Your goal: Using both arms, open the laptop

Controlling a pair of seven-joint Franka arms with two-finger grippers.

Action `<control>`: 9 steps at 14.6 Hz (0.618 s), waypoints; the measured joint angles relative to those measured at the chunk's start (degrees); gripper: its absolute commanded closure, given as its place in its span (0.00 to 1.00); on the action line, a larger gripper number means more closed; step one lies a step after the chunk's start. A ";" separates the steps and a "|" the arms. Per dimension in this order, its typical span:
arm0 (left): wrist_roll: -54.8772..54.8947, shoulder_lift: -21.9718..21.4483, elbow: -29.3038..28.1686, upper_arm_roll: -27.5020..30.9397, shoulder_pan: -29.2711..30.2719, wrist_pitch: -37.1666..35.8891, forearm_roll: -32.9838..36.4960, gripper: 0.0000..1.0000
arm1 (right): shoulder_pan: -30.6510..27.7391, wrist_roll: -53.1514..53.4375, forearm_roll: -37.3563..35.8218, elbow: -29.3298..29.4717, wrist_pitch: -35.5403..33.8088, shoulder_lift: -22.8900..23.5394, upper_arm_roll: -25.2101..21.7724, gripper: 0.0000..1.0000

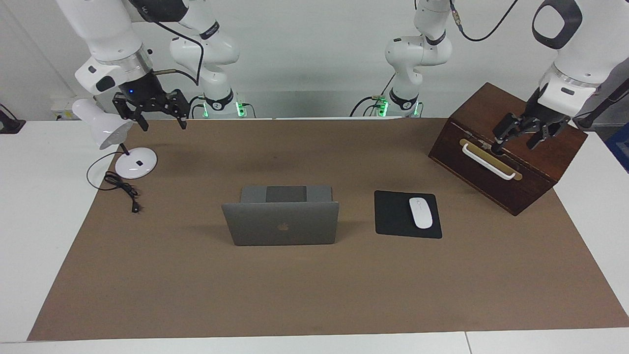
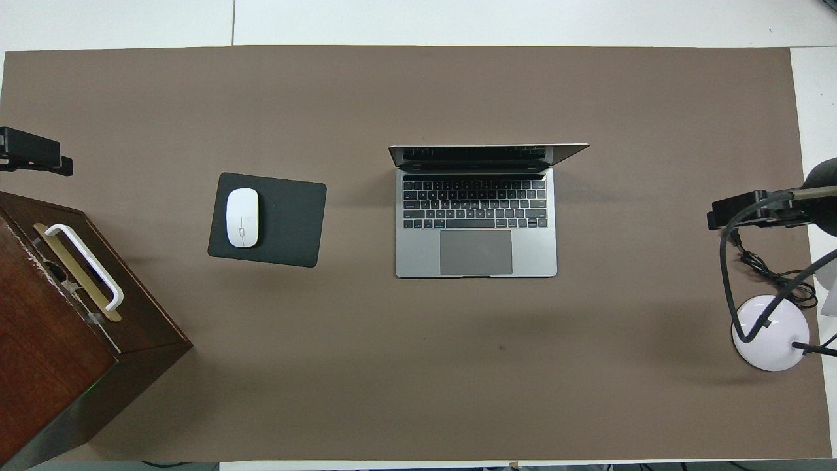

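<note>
The silver-grey laptop (image 1: pixel 281 223) stands open in the middle of the brown mat, its lid upright with the apple logo facing away from the robots. Its keyboard and trackpad show in the overhead view (image 2: pixel 475 222). My right gripper (image 1: pixel 164 126) hangs open and empty in the air beside the white lamp, at the right arm's end of the table; its edge shows in the overhead view (image 2: pixel 742 212). My left gripper (image 1: pixel 514 143) is open and empty above the wooden box; it also shows in the overhead view (image 2: pixel 33 158). Both are well away from the laptop.
A black mouse pad (image 1: pixel 393 216) with a white mouse (image 1: pixel 420 212) lies beside the laptop toward the left arm's end. A dark wooden box (image 1: pixel 511 182) with a white handle stands at that end. A white desk lamp (image 1: pixel 132 164) with its cable stands at the right arm's end.
</note>
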 measured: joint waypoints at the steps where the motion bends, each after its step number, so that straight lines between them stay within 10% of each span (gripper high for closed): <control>1: 0.00 0.00 -0.01 0.02 0.00 0.00 0.00 0.00 | 0.00 0.00 -0.35 -0.01 0.00 0.00 -0.21 0.00; 9: 0.00 -0.37 -0.26 0.55 0.16 -3.35 0.75 0.00 | -0.02 0.00 -1.05 -0.06 0.00 0.00 -3.63 0.00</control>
